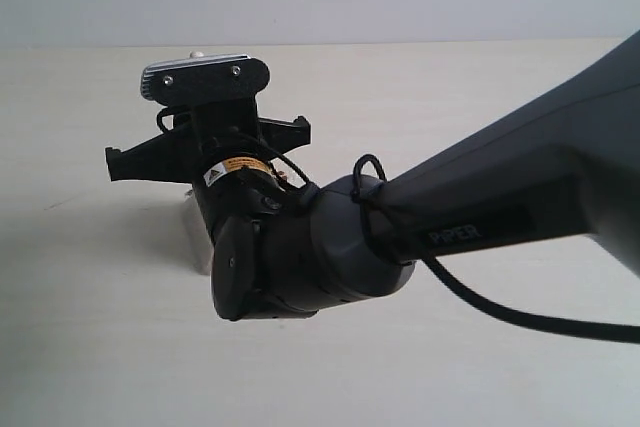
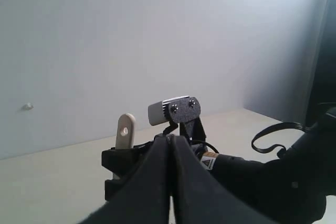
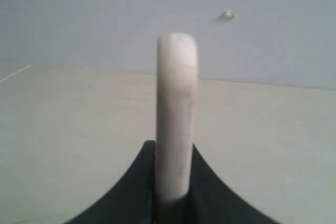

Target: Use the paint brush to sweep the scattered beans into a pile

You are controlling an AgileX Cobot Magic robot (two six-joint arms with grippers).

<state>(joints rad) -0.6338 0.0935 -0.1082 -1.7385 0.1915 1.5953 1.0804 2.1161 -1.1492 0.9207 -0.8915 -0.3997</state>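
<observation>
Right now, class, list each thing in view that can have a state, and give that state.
left hand: shut, holding nothing.
paint brush: clamped by its handle, with the hole end sticking out free.
right hand: shut on the paint brush.

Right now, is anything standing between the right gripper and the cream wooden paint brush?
Nothing visible does: the right gripper is shut on the cream wooden paint brush, with its handle between the jaws. The beans are mostly hidden by the arm, so the brush's way to them cannot be judged.
</observation>
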